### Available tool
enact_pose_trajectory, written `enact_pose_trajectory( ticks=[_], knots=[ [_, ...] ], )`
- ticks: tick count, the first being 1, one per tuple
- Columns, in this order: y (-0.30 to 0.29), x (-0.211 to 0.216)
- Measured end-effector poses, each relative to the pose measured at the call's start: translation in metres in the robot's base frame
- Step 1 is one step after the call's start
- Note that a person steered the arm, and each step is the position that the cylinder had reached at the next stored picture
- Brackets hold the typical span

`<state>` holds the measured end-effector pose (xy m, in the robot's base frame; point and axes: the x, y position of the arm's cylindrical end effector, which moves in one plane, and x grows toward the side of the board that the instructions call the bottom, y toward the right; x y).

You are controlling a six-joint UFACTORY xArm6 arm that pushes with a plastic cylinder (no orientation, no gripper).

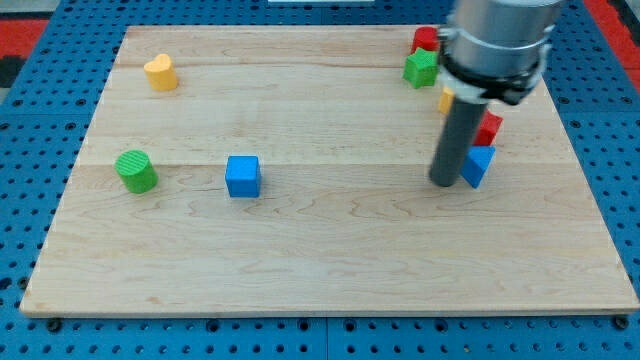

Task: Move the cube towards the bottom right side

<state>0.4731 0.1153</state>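
Sitting alone left of the board's centre, the blue cube (242,176) rests flat on the wooden board (330,270), well apart from my tip (443,183), which stands far off toward the view's right, touching or just beside a second blue block (478,165) whose shape I cannot make out. My tip is a bare rod with nothing to grip or release; it holds nothing and, as far as I can tell, presses only against that blue block at most. Nearest the cube is the green cylinder (136,171), to its left, and the yellow heart-shaped block (160,72) lies near the top left corner. Around the rod on the right cluster a red block (489,127), a sliver of a yellow or orange block (445,99) mostly hidden by the arm, a green block (421,68) and another red block (426,40) at the top edge. The task looks barely begun, since the cube is far from the bottom right. The risks, as I judge them: leaving this cluster carelessly could drag the blue block or the red one along; and a push that meets the cube off its centre would likely spin it or let it slip aside instead of travelling toward the bottom right corner.
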Motion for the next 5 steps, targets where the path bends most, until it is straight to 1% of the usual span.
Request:
enact_pose_trajectory(
  ticks=[2, 3, 4, 5],
  knots=[
    [-0.111, 0.068],
    [-0.168, 0.082],
    [-0.218, 0.084],
    [-0.227, 0.068]
  ],
)
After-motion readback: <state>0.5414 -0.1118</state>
